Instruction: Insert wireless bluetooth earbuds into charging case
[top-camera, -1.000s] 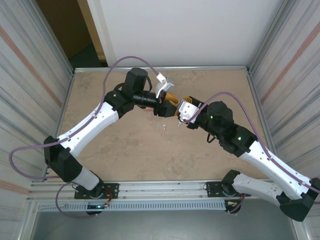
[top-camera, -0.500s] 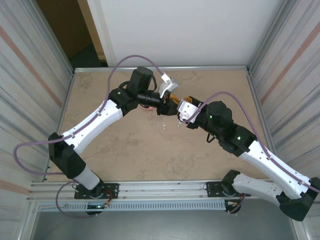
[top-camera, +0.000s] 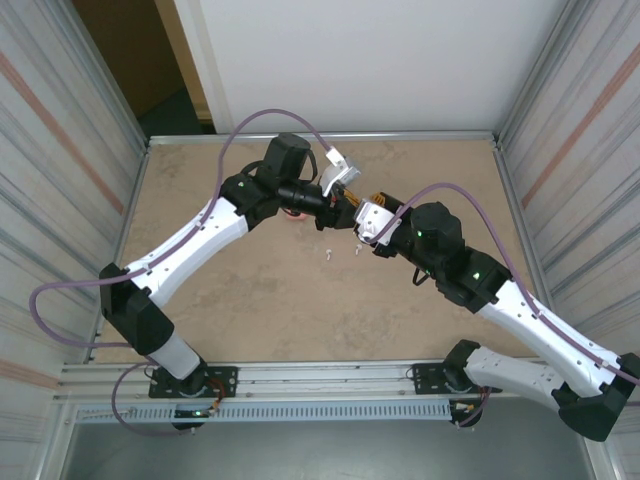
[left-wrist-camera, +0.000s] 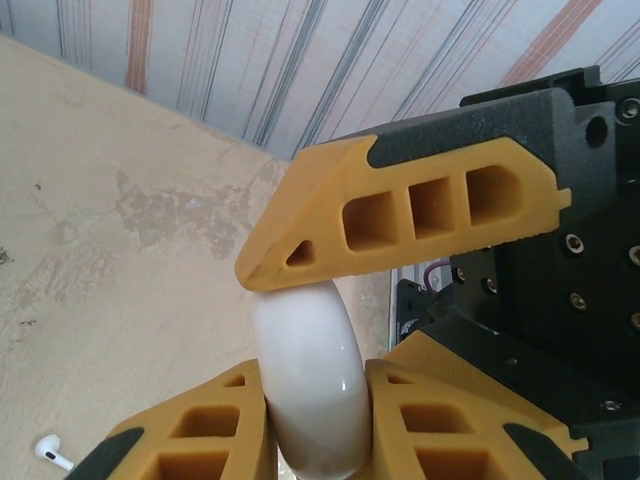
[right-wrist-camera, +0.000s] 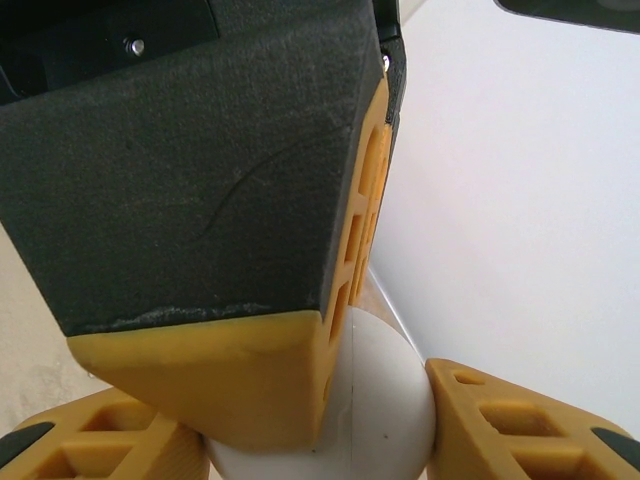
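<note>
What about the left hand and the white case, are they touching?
Touching. The left wrist view shows the white case pinched between the left hand's yellow fingers.

Left arm swung rightward, left claw nearer the white case, pink item uncovered beneath its wrist

A beige, marbled tabletop lies inside a thin aluminium frame. It is closed on the left by a flat papered wall with faint reddish stripes and on the right by a matching striped wall. At the far side stands a plain white flat panel, with a dark opening edged in brown wood to its left. Silver aluminium rails and a grey perforated strip run along the near edge under soft, even light.
</note>
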